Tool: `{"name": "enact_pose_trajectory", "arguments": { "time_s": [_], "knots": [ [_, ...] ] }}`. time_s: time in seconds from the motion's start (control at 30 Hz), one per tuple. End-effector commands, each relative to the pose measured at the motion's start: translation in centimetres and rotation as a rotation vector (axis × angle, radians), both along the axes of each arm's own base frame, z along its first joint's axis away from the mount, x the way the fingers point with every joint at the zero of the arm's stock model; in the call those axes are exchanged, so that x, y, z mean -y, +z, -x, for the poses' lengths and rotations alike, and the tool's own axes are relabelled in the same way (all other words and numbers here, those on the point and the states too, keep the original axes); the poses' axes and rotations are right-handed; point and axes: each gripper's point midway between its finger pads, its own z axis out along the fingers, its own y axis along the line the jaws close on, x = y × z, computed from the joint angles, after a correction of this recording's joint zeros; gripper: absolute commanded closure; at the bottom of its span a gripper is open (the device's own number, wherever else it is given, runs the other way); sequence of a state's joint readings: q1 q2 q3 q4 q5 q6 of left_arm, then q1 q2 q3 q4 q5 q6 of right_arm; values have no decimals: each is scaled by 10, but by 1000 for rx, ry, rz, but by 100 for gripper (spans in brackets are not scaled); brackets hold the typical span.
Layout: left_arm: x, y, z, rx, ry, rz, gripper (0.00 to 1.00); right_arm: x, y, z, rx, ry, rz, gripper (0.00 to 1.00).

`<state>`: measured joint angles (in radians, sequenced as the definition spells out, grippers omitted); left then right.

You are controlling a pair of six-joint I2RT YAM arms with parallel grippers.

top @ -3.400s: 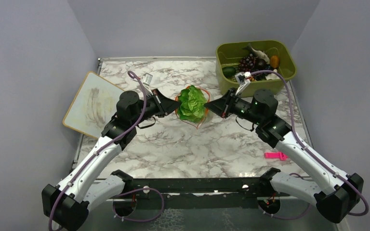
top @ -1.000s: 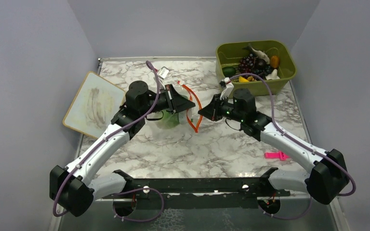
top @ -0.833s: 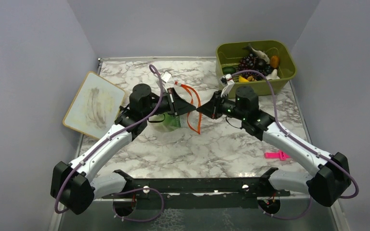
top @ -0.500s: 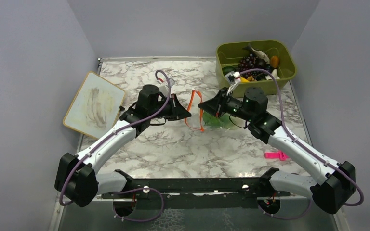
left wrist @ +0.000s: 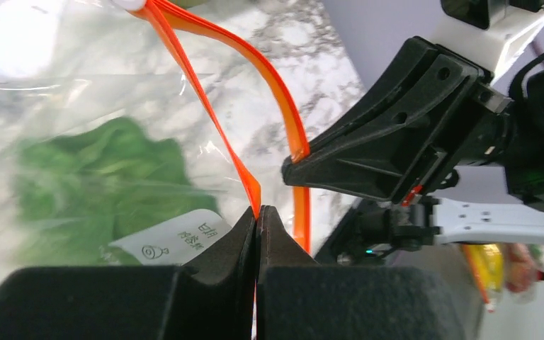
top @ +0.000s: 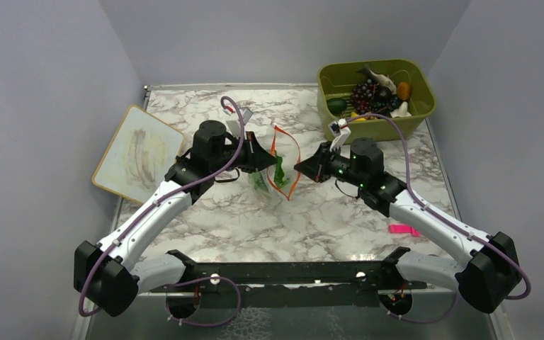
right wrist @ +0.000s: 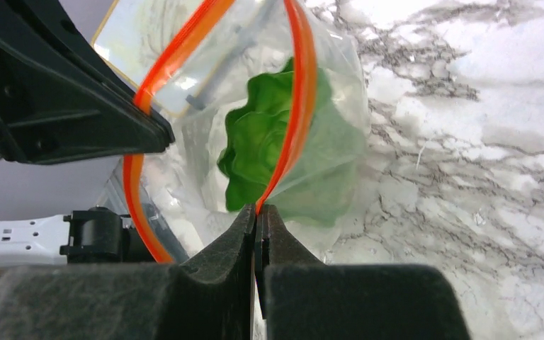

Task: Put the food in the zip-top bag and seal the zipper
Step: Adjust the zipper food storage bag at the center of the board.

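Top external: above the marble tabletop (top: 241,212), the left end effector (top: 270,159) and right end effector (top: 299,168) hold the zip-top bag (top: 261,181) between them. The lettuce (top: 279,172) is inside it, and the grapes (top: 365,92) lie in the olive bin (top: 404,129).

Left wrist: the left fingers are clamped tight on one strip of the zipper (left wrist: 244,180).

Right wrist: the right fingers pinch the opposite strip. The bag's mouth gapes, with the lettuce inside.

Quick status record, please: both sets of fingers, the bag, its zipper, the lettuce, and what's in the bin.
left fingers: shut on one side of the zipper
right fingers: shut on the opposite side
zip-top bag: held between the arms by its mouth
zipper: unsealed, spread into an open loop
lettuce: inside the bag
olive bin: holds grapes, fish, other pieces
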<state>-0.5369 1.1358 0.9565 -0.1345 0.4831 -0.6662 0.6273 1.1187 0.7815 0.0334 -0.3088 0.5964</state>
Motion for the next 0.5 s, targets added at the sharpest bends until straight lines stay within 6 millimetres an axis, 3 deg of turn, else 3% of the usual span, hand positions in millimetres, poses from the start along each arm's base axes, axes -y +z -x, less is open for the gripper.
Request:
{"name": "enact_pose_trajectory", "arguments": {
  "time_s": [0.0, 0.13, 0.27, 0.47],
  "knots": [
    [-15, -5, -9, 144, 7, -126, 100, 1, -19, 7, -16, 13, -11, 99],
    [-15, -5, -7, 174, -19, -137, 100, 2, -36, 14, -55, 30, -1, 99],
    [-17, -5, -15, 166, 4, -175, 100, 1, -30, 14, -22, 34, -19, 99],
    [-19, 41, -41, 276, 37, -244, 100, -17, -1, 19, -12, 122, -133, 99]
  ]
}}
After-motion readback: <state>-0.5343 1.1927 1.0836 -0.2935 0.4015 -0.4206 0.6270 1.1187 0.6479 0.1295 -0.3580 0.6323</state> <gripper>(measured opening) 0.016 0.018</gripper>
